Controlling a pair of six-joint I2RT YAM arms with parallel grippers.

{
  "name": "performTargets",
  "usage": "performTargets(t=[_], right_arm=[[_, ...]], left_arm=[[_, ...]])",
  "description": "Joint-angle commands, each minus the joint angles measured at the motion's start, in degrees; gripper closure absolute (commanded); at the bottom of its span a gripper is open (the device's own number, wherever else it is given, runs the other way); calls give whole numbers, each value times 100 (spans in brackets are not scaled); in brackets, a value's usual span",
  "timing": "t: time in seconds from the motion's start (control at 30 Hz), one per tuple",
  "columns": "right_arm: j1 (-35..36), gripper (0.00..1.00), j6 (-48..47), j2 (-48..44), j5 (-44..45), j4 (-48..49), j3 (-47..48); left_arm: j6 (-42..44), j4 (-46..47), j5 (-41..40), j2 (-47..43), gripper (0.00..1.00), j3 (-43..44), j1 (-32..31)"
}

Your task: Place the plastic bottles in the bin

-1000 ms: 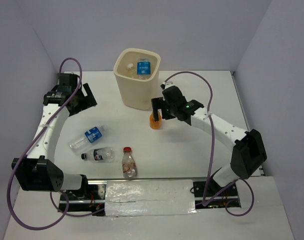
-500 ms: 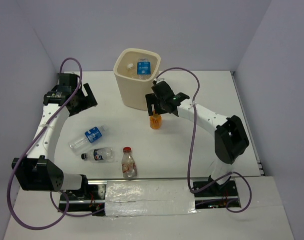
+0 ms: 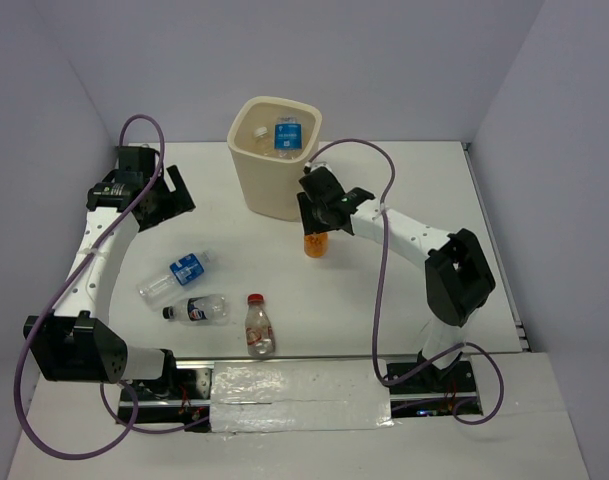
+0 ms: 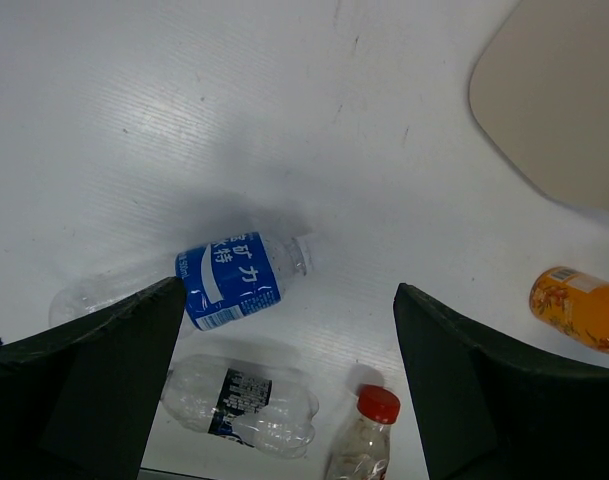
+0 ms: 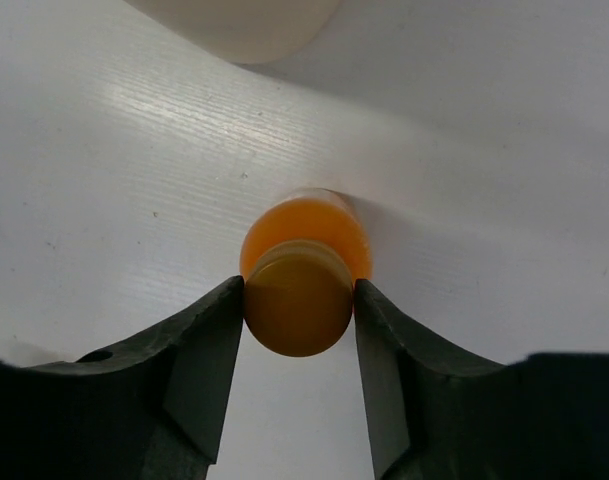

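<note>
The small orange plastic bottle (image 5: 302, 235) stands upright, and I have its cap pinched between the fingers of my right pincer (image 5: 299, 300), one pressed against each side. The tall cream plastic bin (image 5: 234, 25) stands just ahead of that pincer. My left pincer (image 4: 289, 300) hangs spread wide, and a clear blue-labelled bottle (image 4: 234, 280) lies on its side beneath it.

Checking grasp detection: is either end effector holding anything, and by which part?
Right end effector grips the upright orange bottle by its cap, fingers on either side. Left end effector is open, empty.
</note>
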Motion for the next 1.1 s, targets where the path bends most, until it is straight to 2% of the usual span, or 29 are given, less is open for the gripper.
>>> performTargets(t=[0.0,0.17,0.33,0.37,0.43,0.5,0.53,0.63,0.9,1.07], right_arm=[[63,47,13,-130,166,-24,-53],[72,58,48,-226,227,-146,52],[98,60,31,-962,534,-611,605],[98,61,-13,-1174,735,-786,1076],[98,61,-84,-1289,807,-849,1289],[99,61,-215,-1308,886,-981,1992],[98,61,-259,-1238,896,-1025,2525],[107,61,-382,-992,983,-1096,3354],[72,61,-550,544,1168,-385,5833],[72,59,-427,1259,1089,-33,6170]], left_arm=[[-86,224,13,-121,1,9,7],[-68,172,-40,-121,2,9,7],[-41,137,-102,-156,1,44,7],[-15,128,-128,-156,1,70,7],[11,119,-102,-147,1,97,7],[11,119,-102,-147,1,149,7],[3,102,-145,-130,1,158,16],[3,58,-225,-129,1,176,7],[2,-83,-383,-217,1,88,16],[38,-162,-462,-288,1,150,16]])
